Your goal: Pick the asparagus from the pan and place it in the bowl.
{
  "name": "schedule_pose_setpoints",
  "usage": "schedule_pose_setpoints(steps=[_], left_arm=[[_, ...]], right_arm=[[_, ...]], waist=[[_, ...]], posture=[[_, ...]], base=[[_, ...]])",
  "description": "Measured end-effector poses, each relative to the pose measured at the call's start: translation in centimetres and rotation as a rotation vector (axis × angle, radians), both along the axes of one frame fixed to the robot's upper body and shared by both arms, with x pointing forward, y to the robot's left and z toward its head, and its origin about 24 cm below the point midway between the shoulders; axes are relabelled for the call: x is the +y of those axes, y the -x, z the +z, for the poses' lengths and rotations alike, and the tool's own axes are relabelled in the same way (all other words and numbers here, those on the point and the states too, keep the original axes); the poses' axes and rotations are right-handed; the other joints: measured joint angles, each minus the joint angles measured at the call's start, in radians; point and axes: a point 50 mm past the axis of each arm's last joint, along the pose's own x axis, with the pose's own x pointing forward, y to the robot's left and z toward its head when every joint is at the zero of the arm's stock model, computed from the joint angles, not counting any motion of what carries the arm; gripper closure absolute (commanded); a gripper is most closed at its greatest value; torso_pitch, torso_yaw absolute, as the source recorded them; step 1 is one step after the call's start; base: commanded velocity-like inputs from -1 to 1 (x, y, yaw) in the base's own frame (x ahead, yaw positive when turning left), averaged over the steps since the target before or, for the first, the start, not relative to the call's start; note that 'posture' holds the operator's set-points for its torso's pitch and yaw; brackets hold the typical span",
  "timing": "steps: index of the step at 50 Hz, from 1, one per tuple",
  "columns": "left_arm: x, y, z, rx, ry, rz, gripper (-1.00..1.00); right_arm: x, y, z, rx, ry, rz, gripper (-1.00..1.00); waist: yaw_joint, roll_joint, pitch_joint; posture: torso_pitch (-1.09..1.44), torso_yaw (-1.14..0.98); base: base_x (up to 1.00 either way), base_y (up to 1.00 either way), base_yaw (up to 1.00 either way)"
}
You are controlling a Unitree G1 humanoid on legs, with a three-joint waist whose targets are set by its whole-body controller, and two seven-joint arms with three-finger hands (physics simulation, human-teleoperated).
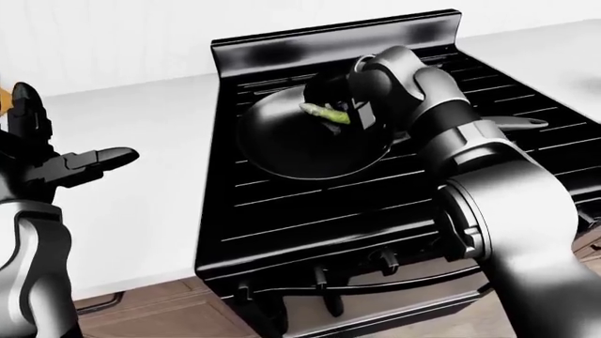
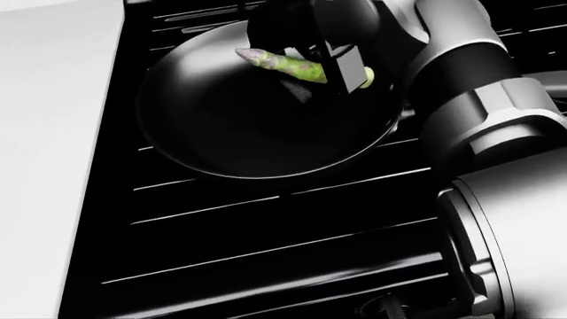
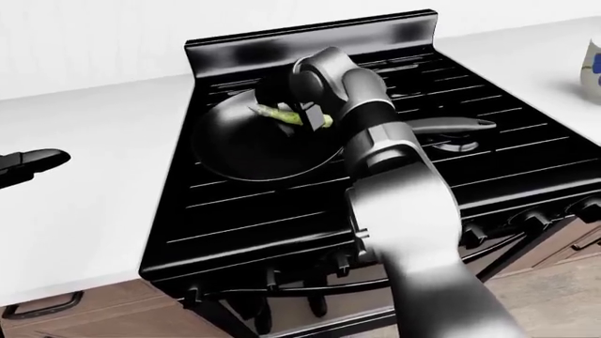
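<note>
A green asparagus spear [image 2: 285, 64] is at the top of a black pan [image 2: 248, 136] on the stove, its tip pointing to the view's left. My right hand [image 2: 335, 61] reaches over the pan's top rim, and its dark fingers close round the thick end of the spear. The same shows in the left-eye view, with the asparagus [image 1: 325, 113] under my right hand [image 1: 349, 98]. My left hand [image 1: 65, 158] is open and empty over the white counter at the far left. I see no bowl that I can be sure of.
The black stove [image 1: 329, 218] has grates, a raised panel along its top edge, and knobs along its bottom edge. The pan's handle [image 3: 460, 125] points right. White counters [image 1: 141, 211] flank the stove. A white and blue vessel [image 3: 592, 67] stands at the right edge, and an orange thing [image 1: 5, 98] at the far left.
</note>
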Motion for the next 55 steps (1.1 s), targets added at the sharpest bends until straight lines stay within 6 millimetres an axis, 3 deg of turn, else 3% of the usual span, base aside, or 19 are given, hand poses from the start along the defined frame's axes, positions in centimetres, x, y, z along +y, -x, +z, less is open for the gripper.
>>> schedule_pose_setpoints(steps=[30,55], left_arm=[[0.0,0.1,0.4,-0.008,-0.002,0.002,-1.00],[-0.1,0.2,0.8,-0.013,-0.009,0.001,-1.00]], right_arm=[[0.1,0.7,3.7,-0.046,0.030,0.030,1.00],[-2.6,1.3,7.2,-0.082,0.028,-0.024,1.00]], waist=[[-0.002,-0.001,0.006],[-0.004,-0.003,0.012]], posture=[[0.00,0.00],[0.00,0.00]], base=[[0.00,0.00,0.00],[0.00,0.00,0.00]])
